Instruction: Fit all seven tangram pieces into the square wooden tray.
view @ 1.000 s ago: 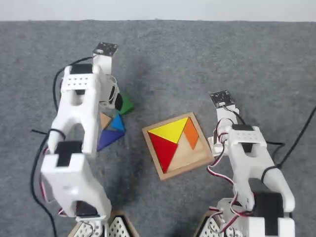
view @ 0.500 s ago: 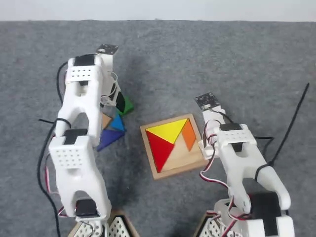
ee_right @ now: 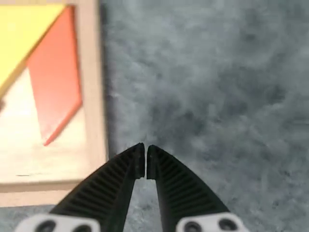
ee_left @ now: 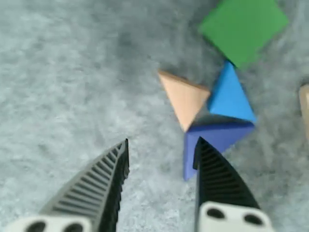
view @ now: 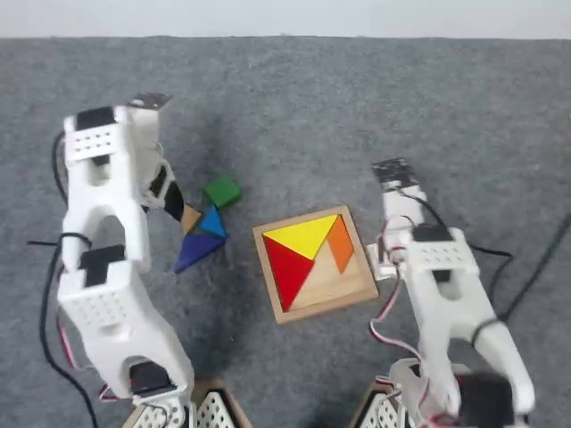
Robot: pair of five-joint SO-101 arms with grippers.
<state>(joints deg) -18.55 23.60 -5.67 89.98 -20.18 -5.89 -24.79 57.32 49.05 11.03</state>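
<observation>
The tray (view: 330, 303) lies tilted near the middle of the table (view: 446, 107), a little toward its near edge. 3 pieces sit flat inside it: a yellow triangle (view: 303, 236) along the far rim, a red triangle (view: 287, 267) along the left rim, and an orange piece (view: 343, 242) against the right rim. The rest of the tray floor is bare wood.

4 pieces lie loose on the table, left of the tray. The green square (view: 222, 192) is farthest from the near edge and stands slightly apart. Just nearer, a tan triangle (view: 190, 218), a light-blue triangle (view: 212, 221) and a dark-blue triangle (view: 196, 251) touch one another in a tight cluster.

The left gripper (ee_left: 161, 145) has its jaws spread and holds nothing. It is at the left side of that cluster, 1 finger (ee_left: 215, 169) overlapping the dark-blue triangle's edge in the wrist view; whether it touches cannot be told.

The right gripper (ee_right: 145, 151) has its jaws pressed together, empty, over bare table just outside the tray's right rim, near the orange piece.
</observation>
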